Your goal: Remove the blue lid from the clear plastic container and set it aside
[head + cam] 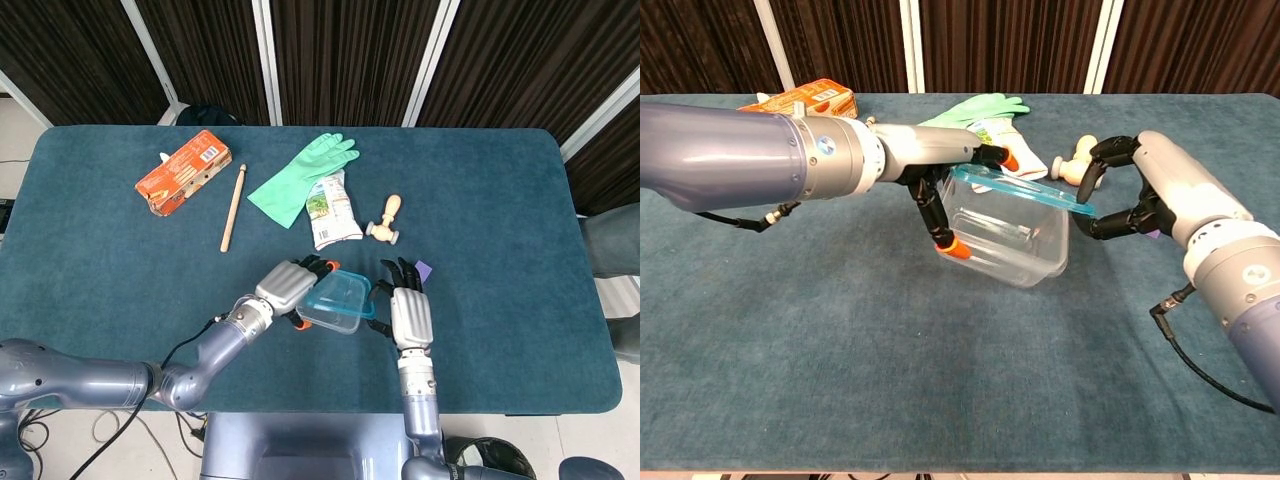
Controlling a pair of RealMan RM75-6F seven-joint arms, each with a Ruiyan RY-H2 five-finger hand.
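The clear plastic container (1012,245) is lifted and tilted, its left side higher than its right. My left hand (940,175) grips its left end, with orange-tipped fingers (948,247) on the near wall and at the far rim. The blue lid (1018,186) has come off the rim and slopes down to the right. My right hand (1137,195) curls around the lid's right corner. Its thumb tip touches just under that edge and the other fingers arch above it. The head view shows the container (328,318) and the lid (338,294) between the left hand (285,288) and the right hand (409,312).
Behind the container lie a green rubber glove (303,178), a snack packet (331,210) and a small wooden handle piece (387,220). A purple block (423,270) sits beside the right hand. An orange carton (183,172) and a wooden stick (233,207) lie far left.
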